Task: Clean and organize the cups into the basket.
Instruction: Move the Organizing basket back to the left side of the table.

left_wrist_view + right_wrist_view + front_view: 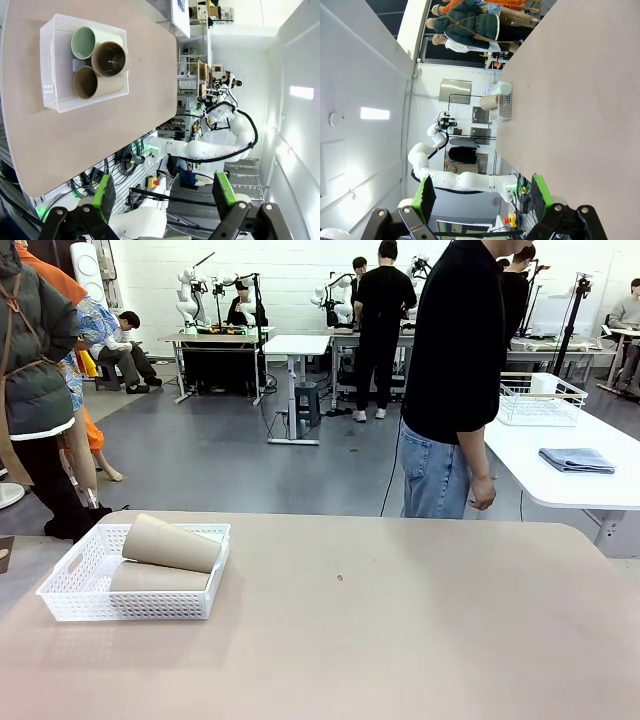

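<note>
White basket [70, 592] with lattice sides, on the tan table [400, 630] at the robot's left side: holds three cups lying on their sides, two brown cups [108, 58] and one mint green cup [84, 42], with one brown cup resting on top of the others and their open mouths facing the left wrist camera. Left gripper [165, 192] and right gripper [481, 192]: both held off the table, jaws spread wide, nothing between the green pads. Person [455, 380] in a black top and jeans standing at the far edge of the table, hand hanging at the side.
</note>
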Robot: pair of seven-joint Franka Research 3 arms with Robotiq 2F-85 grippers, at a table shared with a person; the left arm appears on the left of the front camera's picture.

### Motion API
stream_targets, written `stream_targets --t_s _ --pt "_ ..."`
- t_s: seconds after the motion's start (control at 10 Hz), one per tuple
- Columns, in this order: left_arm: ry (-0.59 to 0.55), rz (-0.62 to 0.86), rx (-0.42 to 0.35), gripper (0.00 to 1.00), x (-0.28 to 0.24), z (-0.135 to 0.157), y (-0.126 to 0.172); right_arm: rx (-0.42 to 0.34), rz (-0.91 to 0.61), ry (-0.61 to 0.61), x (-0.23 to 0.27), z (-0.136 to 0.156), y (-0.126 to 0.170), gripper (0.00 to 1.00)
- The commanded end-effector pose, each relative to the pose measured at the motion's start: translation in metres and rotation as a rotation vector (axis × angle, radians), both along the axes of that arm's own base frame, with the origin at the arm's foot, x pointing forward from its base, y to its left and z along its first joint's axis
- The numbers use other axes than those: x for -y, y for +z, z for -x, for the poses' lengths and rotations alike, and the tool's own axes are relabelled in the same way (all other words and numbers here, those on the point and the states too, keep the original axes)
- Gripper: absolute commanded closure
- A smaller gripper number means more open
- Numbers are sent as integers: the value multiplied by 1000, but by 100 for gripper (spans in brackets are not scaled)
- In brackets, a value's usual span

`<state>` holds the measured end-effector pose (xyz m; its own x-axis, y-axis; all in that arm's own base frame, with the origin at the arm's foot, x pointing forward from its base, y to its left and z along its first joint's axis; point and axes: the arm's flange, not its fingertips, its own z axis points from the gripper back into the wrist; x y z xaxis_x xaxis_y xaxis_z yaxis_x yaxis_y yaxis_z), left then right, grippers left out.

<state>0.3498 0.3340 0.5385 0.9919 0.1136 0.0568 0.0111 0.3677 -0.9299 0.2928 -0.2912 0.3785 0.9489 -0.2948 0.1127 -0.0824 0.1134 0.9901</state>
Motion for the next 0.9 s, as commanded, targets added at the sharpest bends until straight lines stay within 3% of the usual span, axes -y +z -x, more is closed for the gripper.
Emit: stream_targets --t_s 0.0,0.8 --pt "9 -5 -6 0 -4 0 3 6 -3 -5 0 0 1 0" --pt "9 -5 -6 0 -4 0 3 6 -3 -5 0 0 1 0"
